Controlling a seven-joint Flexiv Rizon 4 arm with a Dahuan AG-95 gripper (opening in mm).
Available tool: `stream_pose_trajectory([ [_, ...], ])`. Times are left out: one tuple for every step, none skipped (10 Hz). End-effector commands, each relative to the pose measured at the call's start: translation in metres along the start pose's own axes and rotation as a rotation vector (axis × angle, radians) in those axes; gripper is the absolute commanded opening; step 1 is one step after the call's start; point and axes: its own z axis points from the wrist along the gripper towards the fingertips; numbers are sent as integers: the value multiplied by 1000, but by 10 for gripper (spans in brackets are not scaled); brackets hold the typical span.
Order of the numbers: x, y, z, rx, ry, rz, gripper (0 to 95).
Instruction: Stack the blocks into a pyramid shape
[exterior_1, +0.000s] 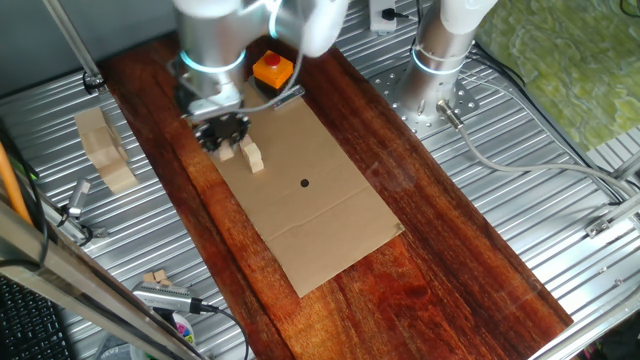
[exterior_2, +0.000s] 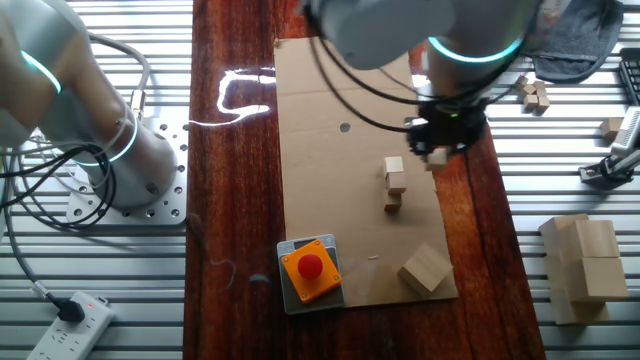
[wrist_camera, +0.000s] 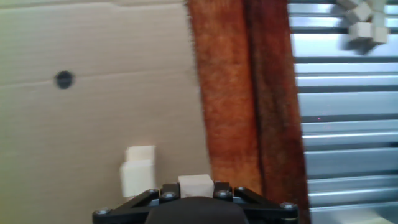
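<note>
Over the cardboard sheet (exterior_2: 330, 150) on the table, claw (exterior_2: 437, 152) clenched on one small block (wrist_camera: 195, 185). Placed blocks (exterior_2: 395, 183) sit in a short stack on the cardboard just beside it, toward sheet middle. Hand view shows held block between fingers; a fixed view shows it too. Spare blocks (wrist_camera: 364, 22) on metal grating, in clusters.

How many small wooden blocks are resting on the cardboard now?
2 small ones rest on the cardboard, one stacked on the other; a larger block lies near the red button. A third small block sits between the jaws; the arm may hide more.
</note>
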Motion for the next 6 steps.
stream_pose_trajectory([
  [1, 15, -5, -2, 7, -8, 0],
  [3, 22, -6, -2, 6, -9, 0],
  [4, 28, -5, -2, 6, -11, 0],
  [6, 34, -4, 0, 5, -12, 0],
  [7, 38, -2, 1, 3, -10, 0],
  [8, 40, -1, 2, 4, -13, 0],
])
